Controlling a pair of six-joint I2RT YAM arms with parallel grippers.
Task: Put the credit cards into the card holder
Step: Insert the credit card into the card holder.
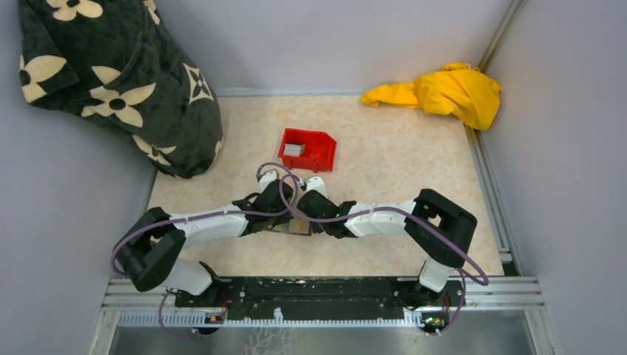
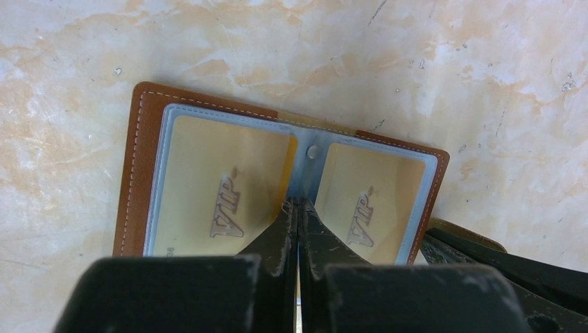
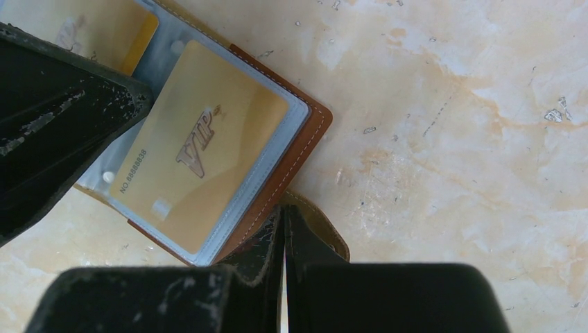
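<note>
The brown card holder lies open on the table between both arms. Its clear sleeves show two gold cards marked VIP. My left gripper is shut, its tips resting on the holder's middle fold. My right gripper is also shut, its tips at the holder's brown edge beside the closure strap. Pale grey credit cards lie in the red bin farther back.
A dark flowered cloth bulks at the back left and a yellow cloth lies at the back right. Walls close the table on three sides. The left finger crosses the right wrist view's upper left.
</note>
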